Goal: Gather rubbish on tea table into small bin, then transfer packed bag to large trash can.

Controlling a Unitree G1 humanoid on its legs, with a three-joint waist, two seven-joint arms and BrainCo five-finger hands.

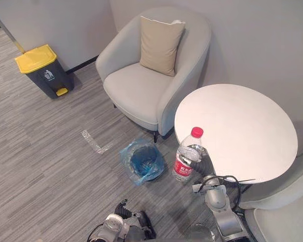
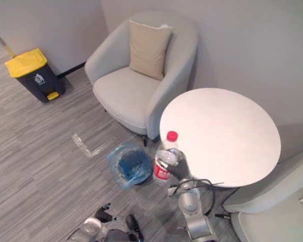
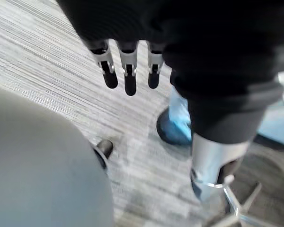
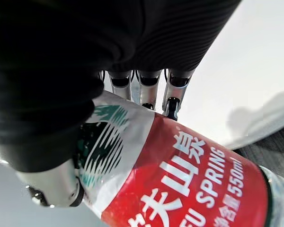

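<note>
My right hand (image 4: 142, 90) grasps the bottle (image 1: 188, 155) in its fingers, upright just beside the small bin (image 1: 141, 160), not yet in it. My left hand (image 3: 128, 71) hangs with fingers released. Bag transfer to the large trash can (image 1: 43, 70), well apart from the small bin, remains.

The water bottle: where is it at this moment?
In the eye views the water bottle is upright in the right hand at the white table's left edge; the small bin sits on the floor to its left.

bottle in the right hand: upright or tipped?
Upright: the bottle stands with its red cap on top, the right hand curled round its lower part.
</note>
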